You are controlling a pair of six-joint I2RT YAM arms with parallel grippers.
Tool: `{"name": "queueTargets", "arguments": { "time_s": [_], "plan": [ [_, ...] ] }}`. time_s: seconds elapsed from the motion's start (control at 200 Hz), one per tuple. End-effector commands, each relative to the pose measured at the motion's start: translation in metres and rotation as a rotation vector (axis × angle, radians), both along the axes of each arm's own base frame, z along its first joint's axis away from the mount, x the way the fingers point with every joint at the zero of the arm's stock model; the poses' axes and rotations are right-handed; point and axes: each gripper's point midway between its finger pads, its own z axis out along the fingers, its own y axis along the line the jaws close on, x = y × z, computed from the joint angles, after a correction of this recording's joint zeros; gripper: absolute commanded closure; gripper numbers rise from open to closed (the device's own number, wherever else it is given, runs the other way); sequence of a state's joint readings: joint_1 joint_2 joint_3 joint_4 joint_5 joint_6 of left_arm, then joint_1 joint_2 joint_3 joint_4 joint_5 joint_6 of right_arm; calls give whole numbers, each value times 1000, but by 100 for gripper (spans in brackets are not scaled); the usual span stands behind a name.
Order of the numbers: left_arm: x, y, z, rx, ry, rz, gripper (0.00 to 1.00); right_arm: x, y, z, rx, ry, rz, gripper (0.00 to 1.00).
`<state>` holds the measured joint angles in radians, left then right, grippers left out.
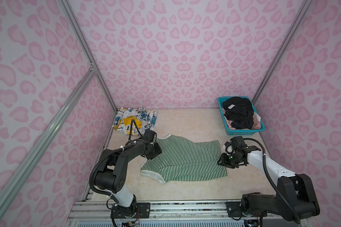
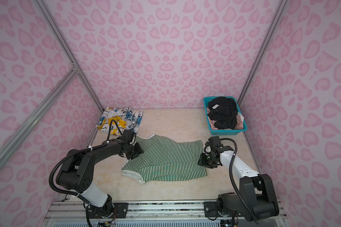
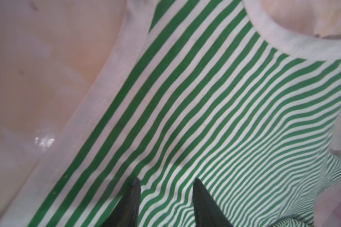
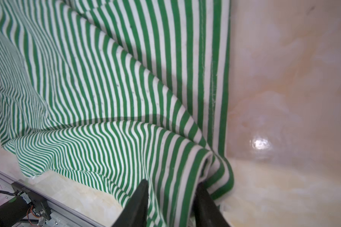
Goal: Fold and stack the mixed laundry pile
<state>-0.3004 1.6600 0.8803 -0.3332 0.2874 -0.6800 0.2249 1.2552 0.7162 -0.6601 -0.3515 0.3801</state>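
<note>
Overhead, right gripper [image 1: 220, 162] tips hidden against striped top [image 1: 185, 161].

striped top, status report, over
left gripper half-open over armhole edge. right gripper pinching hem. striped top spread out, rumpled. printed garment, basket stand apart.

The green-and-white striped top [image 1: 183, 159] is lying spread out between both sets of jaws, its white-trimmed armhole edge under the left jaws and a raised fold of hem running in between the right jaws. Beyond the left jaws the white splash-print garment [image 1: 134, 119] is sitting crumpled. Beyond the right jaws the black garment [image 1: 238, 112] is heaping over the pale pink one [image 1: 254, 120].
</note>
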Motion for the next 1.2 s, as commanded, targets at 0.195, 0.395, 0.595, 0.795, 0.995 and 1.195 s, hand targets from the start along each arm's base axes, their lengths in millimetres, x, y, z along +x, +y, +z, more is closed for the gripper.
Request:
{"name": "queueTargets", "arguments": {
  "time_s": [0.195,0.395,0.595,0.795,0.995,1.195],
  "plan": [
    [-10,10,-11,10,25,45,54,-49,-3,0,35,59,-59,62],
    [-6,15,-8,-4,19,61,54,-50,-2,-11,32,72,-94,73],
    [-4,26,-5,-32,14,94,54,-49,-1,3,30,61,-82,98],
    [4,42,5,-44,-2,121,54,-46,-1,51,47,-15,-79,100],
    [6,54,10,-63,2,142,54,-71,9,66,94,21,-68,100],
    [6,59,15,-54,5,128,54,-114,21,8,54,159,-86,87]
  ]
}}
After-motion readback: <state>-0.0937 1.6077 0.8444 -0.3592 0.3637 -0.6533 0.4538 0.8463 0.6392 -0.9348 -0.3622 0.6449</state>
